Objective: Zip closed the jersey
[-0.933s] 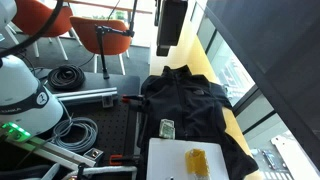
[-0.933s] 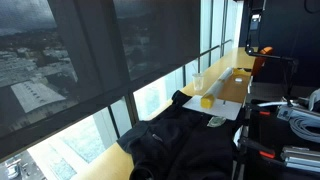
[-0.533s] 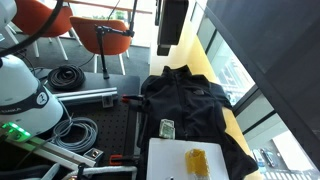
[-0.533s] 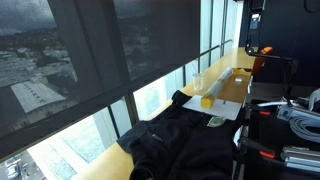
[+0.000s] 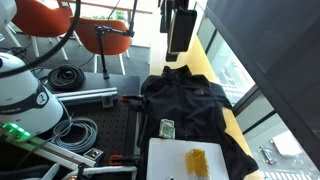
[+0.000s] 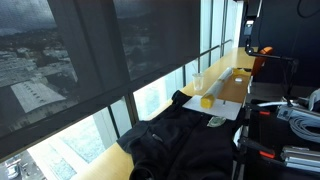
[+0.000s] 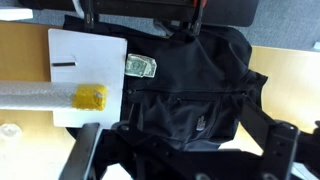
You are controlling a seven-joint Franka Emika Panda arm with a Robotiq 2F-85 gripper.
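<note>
The black jersey (image 5: 186, 104) lies spread on the table with its collar at the far end. It also shows in the other exterior view (image 6: 180, 142) and fills the middle of the wrist view (image 7: 190, 95). Its front zip runs along the middle; I cannot tell how far it is closed. My gripper (image 5: 181, 26) hangs high above the collar end, apart from the fabric. In the wrist view the gripper (image 7: 188, 160) has its jaws wide apart and empty, with one dark finger (image 7: 284, 148) showing at the lower left and one at the lower right.
A white board (image 5: 190, 158) with the yellow end of a bubble-wrapped roll on it lies against the jersey's hem. A folded banknote (image 5: 167, 128) lies on the jersey by the board. Black coiled cables (image 5: 68, 76) and orange chairs (image 5: 105, 36) stand behind. A window runs along the table's side.
In an exterior view my gripper has shifted slightly sideways towards the window above the collar. The jersey, board and banknote have not moved.
</note>
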